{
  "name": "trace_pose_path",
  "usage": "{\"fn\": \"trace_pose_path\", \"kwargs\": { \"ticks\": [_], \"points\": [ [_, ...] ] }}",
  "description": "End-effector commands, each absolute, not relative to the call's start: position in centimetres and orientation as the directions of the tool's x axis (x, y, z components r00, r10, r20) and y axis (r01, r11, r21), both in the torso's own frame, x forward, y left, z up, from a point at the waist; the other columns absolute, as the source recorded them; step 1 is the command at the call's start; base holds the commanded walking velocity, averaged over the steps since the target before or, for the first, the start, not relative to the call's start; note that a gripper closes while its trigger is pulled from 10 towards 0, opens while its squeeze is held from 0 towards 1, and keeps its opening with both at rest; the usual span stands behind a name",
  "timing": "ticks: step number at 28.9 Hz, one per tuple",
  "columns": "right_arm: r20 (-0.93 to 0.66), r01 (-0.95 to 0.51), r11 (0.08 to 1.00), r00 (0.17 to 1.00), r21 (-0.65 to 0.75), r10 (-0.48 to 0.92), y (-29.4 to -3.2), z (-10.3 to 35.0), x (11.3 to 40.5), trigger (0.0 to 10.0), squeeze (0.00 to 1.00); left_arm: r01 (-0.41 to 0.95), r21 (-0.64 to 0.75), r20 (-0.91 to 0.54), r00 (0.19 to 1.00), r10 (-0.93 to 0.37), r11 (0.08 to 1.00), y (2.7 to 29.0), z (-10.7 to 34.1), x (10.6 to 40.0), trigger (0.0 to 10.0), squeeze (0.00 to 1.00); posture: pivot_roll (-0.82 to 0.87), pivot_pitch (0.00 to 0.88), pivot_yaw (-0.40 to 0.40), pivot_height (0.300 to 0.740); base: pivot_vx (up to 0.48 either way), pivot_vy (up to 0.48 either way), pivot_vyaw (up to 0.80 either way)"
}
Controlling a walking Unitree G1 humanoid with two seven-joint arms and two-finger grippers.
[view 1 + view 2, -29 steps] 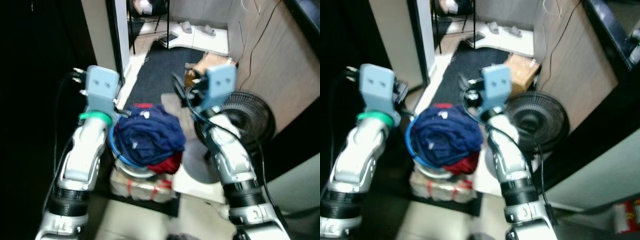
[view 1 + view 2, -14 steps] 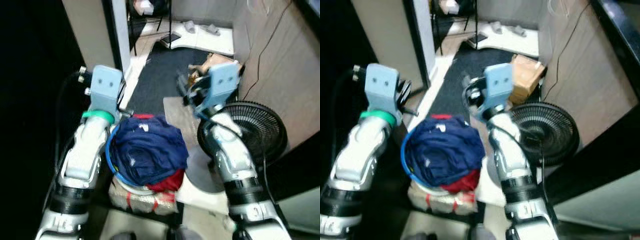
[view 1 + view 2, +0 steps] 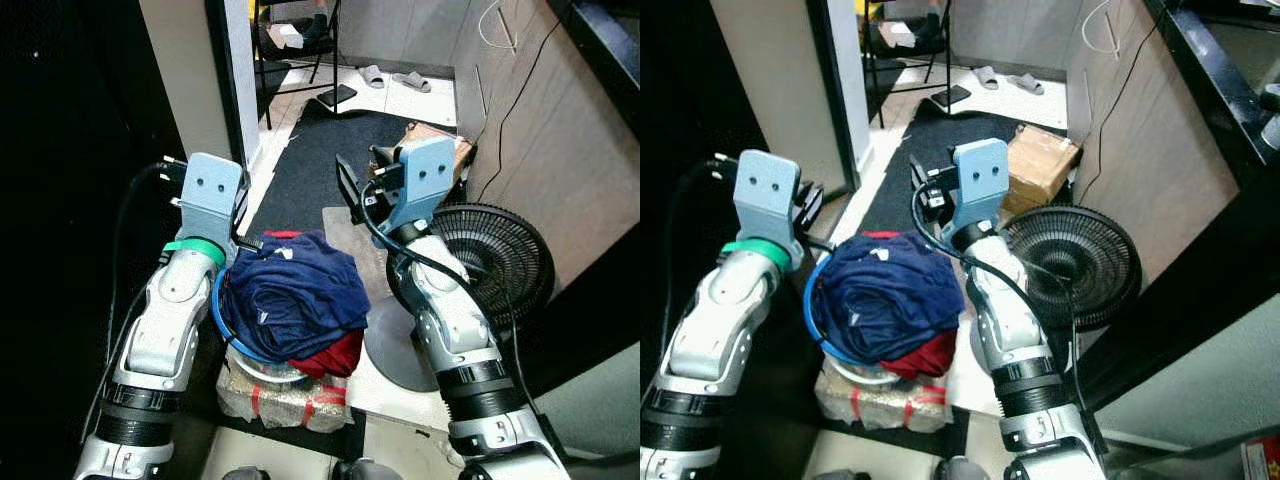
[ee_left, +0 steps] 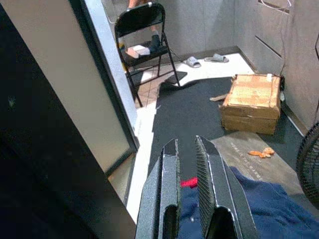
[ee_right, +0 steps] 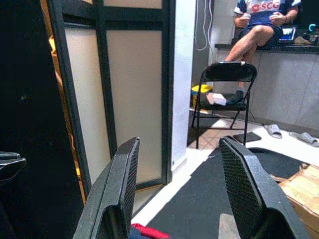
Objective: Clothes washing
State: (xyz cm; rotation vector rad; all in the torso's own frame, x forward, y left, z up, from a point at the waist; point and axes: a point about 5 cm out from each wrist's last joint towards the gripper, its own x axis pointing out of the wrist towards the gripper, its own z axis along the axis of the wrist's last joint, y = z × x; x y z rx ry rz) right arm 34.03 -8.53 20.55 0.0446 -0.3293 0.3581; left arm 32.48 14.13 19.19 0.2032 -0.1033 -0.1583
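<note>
Left tool (image 4: 185, 149): fingers almost pressed together, holding nothing, raised just above the clothes' left edge.
Right tool (image 5: 182, 184): fingers spread wide, empty, raised by the clothes' right side.
Clothes (image 3: 290, 295): navy heap over a red garment, piled in a blue-rimmed basket (image 3: 222, 318) between both arms.
Fan (image 3: 490, 265): on the floor, just right of the right arm.
Box (image 4: 251, 102): on the dark mat beyond.
Chair (image 5: 224, 97): a person sits behind it.

A crumpled heap of navy clothes (image 3: 292, 290) over a red garment (image 3: 335, 355) fills a blue-rimmed basket (image 3: 222, 318).
</note>
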Motion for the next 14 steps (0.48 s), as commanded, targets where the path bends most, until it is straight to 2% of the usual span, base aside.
{"fn": "trace_pose_path", "kwargs": {
  "ticks": [1,14],
  "points": [
    [0.302,-0.341,0.94,0.896,-0.004,0.326,-8.77,19.86,34.05,10.0,0.0,0.159,0.197,0.062,0.983,-0.174,0.967,14.05,18.45,32.35,10.0,0.0,0.02,0.021,0.036,0.74,0.0,0.0,0.0],
    [0.313,-0.344,0.939,0.892,-0.001,0.327,-8.78,20.02,34.2,10.0,0.0,0.166,0.192,0.06,0.982,-0.181,0.967,13.81,18.07,32.37,10.0,0.0,0.02,0.009,0.031,0.74,0.0,0.0,0.0]
  ]
}}
